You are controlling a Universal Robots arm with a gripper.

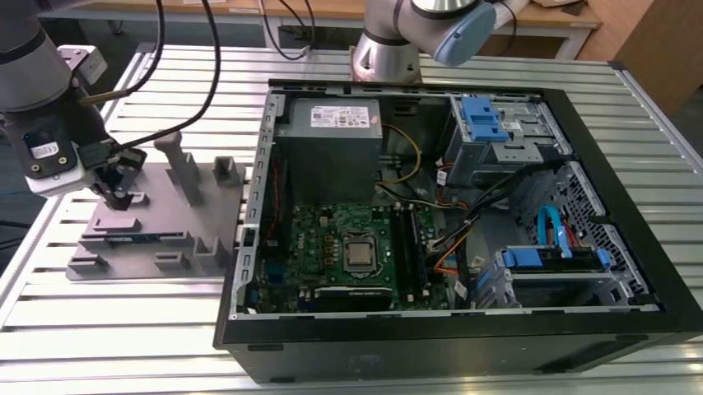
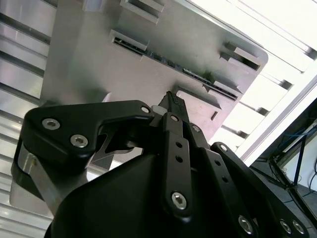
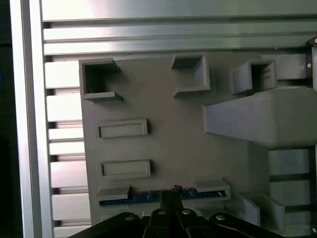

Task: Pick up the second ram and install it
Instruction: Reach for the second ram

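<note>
**Gripper** [image 1: 118, 196]: black, link-driven, pointing down over the grey fixture. In the second wrist view [image 2: 173, 98] its fingertips look pressed together, with no gap between them and nothing held.

**Arm** [image 1: 33, 74]: grey, at the exterior view's left edge, with black cables [image 1: 209, 74] looping from it.

**Fixture** [image 1: 143, 216]: a grey plastic plate with raised blocks, open pockets and narrow slots. It lies flat on the table just beside the computer case. It shows in both wrist views [image 2: 99, 64] [image 3: 173, 134].

**Table** [image 1: 110, 329]: bare slotted aluminium profile running under everything. It shows in both wrist views [image 2: 20, 59] [image 3: 148, 34].

**Computer case** [image 1: 462, 346]: black, lying on its side with the panel off, towards the exterior view's right.
- Green motherboard [image 1: 329, 239] with a silver processor socket [image 1: 360, 253].
- Grey power supply [image 1: 329, 123].
- Blue-tabbed drive cages [image 1: 483, 119].
- Loose wiring.

**Second arm base** [image 1: 390, 41]: grey and blue, standing behind the case.

**Room**: wooden furniture [image 1: 648, 33] beyond the table, at the exterior view's upper right.

**The second ram** [image 1: 137, 239]: a thin blue-green board standing on edge in a long slot of the fixture, held between two end blocks, not in the case.
- In the first wrist view [image 3: 143, 198] the gripper [image 3: 171, 191] is over the middle of its length.
- In the second wrist view [image 2: 158, 58] the fingertips stop short of its dark top edge.
- Whether they touch it cannot be told.
</note>
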